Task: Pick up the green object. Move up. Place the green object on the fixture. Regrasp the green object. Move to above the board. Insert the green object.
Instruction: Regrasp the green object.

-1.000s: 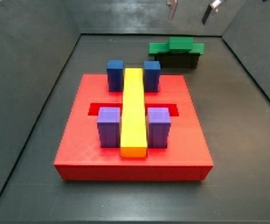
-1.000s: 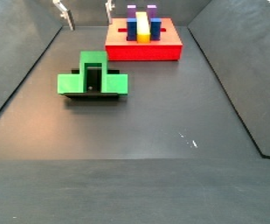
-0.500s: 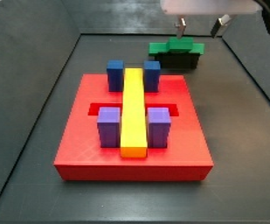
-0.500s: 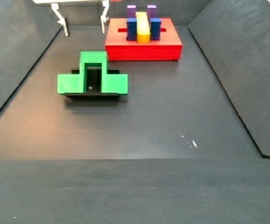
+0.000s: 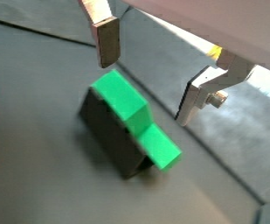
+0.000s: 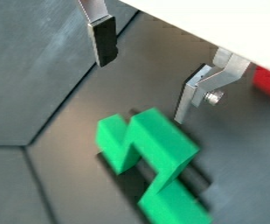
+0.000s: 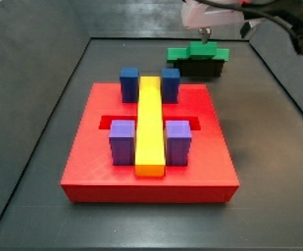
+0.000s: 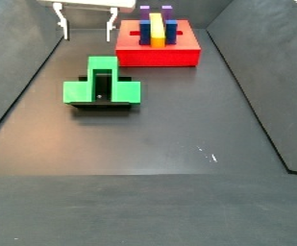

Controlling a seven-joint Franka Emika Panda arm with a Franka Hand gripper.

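Your end effector (image 5: 158,77) has dropped lower, jaws apart and empty; the bright green blocky plastic piece (image 6: 155,162) sits below it, apparently on the dark L-shaped fixture (image 5: 106,133); regrasp comes next.

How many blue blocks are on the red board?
2. The blue blocks stand on the red board at its end nearer the fixture: one on each side of the yellow bar. The end effector hangs open above the green object.
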